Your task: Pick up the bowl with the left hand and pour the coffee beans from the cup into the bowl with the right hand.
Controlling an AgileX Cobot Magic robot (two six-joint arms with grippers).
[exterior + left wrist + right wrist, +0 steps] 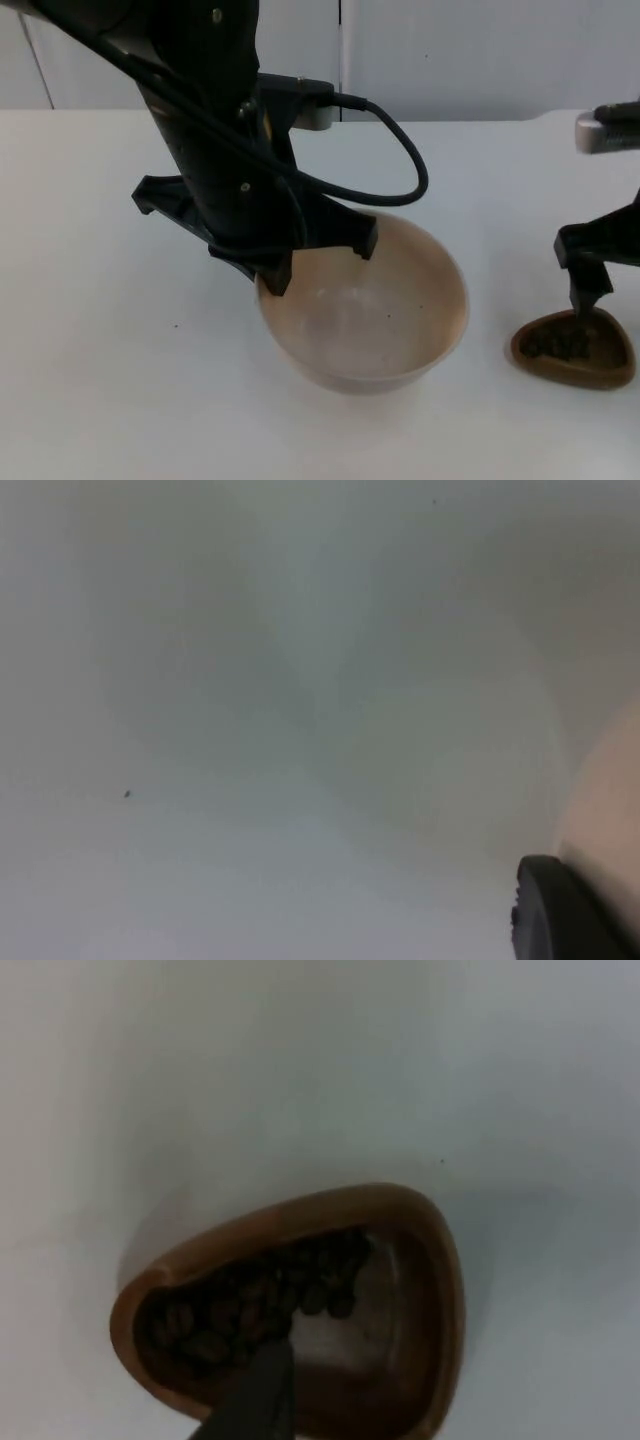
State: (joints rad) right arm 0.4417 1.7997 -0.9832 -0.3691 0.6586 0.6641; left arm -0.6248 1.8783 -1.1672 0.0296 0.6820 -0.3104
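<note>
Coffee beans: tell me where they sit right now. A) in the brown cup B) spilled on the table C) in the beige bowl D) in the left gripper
A. The coffee beans lie inside the brown cup, which stands on the white table with a finger of the right gripper hovering above it; the beige bowl at the left gripper holds none.

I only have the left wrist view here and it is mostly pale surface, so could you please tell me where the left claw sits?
Observer: The left claw is at the far-left rim of the beige bowl, one finger tip inside the rim and one outside.
Operator: Thank you. Is anything in the bowl yet?
Observer: No beans; the top view shows only a few dark specks inside.
Operator: And where are the coffee beans, please?
Observer: In the brown cup, on the table to the bowl's right, with the right claw just over it.
</note>
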